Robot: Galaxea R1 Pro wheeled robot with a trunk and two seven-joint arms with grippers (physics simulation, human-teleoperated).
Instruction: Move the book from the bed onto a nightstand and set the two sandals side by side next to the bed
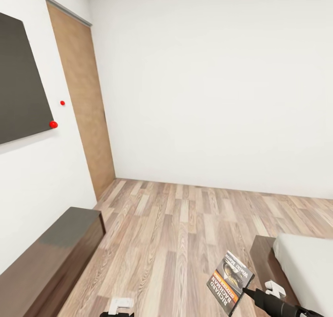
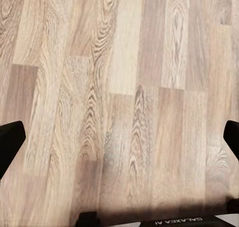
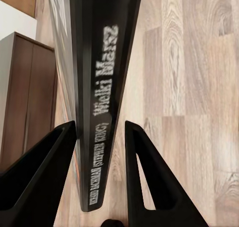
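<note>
Right claw (image 3: 99, 137) is clamped across the spine of the book (image 1: 230, 282), carried above the plank floor beside the bed (image 1: 300, 261); it looks thick and stiff, so pinch near the spine.

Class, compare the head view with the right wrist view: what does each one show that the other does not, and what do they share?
Head view alone: the upper part of the brown door, a dark wall panel with red dots, the bed and the book's front cover.
Right wrist view alone: the book's spine lettering, seen close up between the gripper's fingers.
Both: the book held by the right gripper, and the wood-plank floor.
</note>
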